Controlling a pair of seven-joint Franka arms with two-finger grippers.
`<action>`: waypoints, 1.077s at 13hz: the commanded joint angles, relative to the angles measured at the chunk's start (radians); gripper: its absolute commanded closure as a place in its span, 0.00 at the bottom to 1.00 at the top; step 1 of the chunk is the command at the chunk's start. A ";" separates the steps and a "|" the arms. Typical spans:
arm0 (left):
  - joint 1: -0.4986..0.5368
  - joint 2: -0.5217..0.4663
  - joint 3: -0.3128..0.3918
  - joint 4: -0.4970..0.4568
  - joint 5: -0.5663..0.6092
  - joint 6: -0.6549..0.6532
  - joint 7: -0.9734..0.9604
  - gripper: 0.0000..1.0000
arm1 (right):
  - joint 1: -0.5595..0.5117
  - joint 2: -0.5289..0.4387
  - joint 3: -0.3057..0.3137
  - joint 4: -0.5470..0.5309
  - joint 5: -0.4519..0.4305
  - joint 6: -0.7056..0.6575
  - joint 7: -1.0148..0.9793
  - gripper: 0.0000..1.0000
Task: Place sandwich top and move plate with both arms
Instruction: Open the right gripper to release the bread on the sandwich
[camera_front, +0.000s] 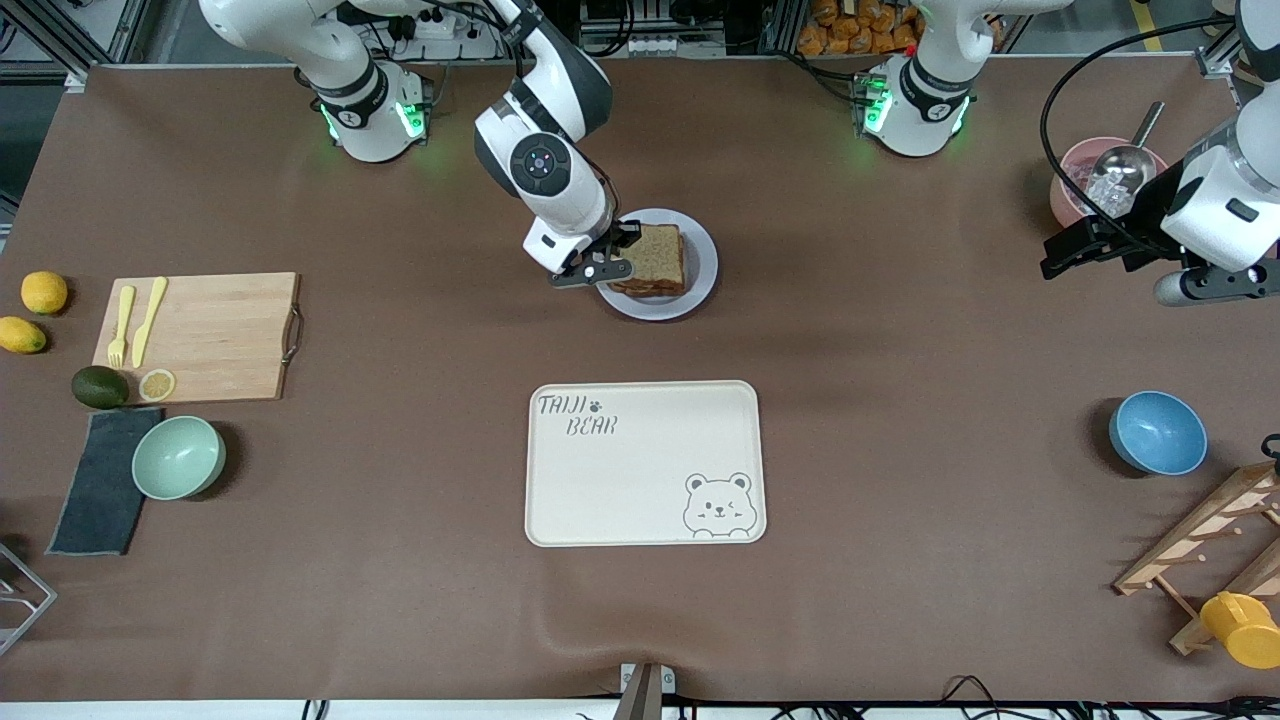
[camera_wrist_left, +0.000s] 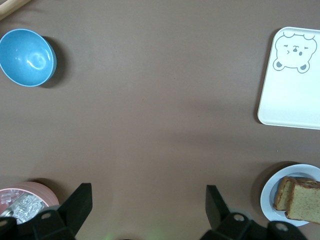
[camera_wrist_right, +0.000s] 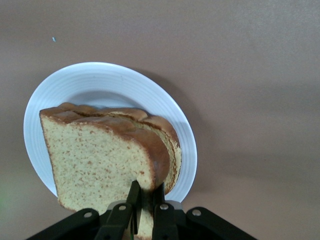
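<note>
Sandwich top (camera_front: 655, 256), a light-brown wholemeal slice with a darker crust, lies over the lower layers of the sandwich on the plate (camera_front: 704, 262), its edge pinched between the closed fingers of the right gripper (camera_front: 601, 262). The right wrist view shows the slice (camera_wrist_right: 100, 160) clamped at its rim by the fingertips (camera_wrist_right: 133, 200), with the pale round plate (camera_wrist_right: 95, 80) under it. The plate stands on the brown table (camera_front: 900, 420), farther from the front camera than the cream bear-printed tray (camera_front: 645, 462), apart from it.

Left gripper (camera_front: 1085, 245) hangs with its jaws wide and holding nothing, over the table near the pink bowl (camera_front: 1068, 185) that holds a metal scoop (camera_front: 1125, 160), at the left arm's end; in the left wrist view its fingers (camera_wrist_left: 75, 205) frame bare tabletop. The left arm waits.

Blue bowl (camera_front: 1157, 432) sits nearer the front camera than the pink bowl. At the right arm's end lie a wooden cutting board (camera_front: 215, 335) bearing a yellow fork (camera_front: 119, 326) and a yellow knife (camera_front: 150, 320), two lemons (camera_front: 44, 292), an avocado (camera_front: 100, 387), a green bowl (camera_front: 179, 457) and a dark cloth (camera_front: 95, 490).
</note>
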 joint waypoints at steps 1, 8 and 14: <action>-0.004 -0.006 -0.001 -0.006 -0.001 0.009 -0.017 0.00 | 0.017 0.001 -0.008 -0.016 0.014 0.025 0.031 1.00; -0.001 -0.006 -0.001 -0.009 -0.001 0.006 -0.014 0.00 | 0.026 0.021 -0.008 -0.008 0.014 0.022 0.051 0.59; 0.000 -0.006 -0.001 -0.011 -0.001 0.006 -0.014 0.00 | 0.023 0.011 -0.011 0.055 0.013 -0.049 0.102 0.00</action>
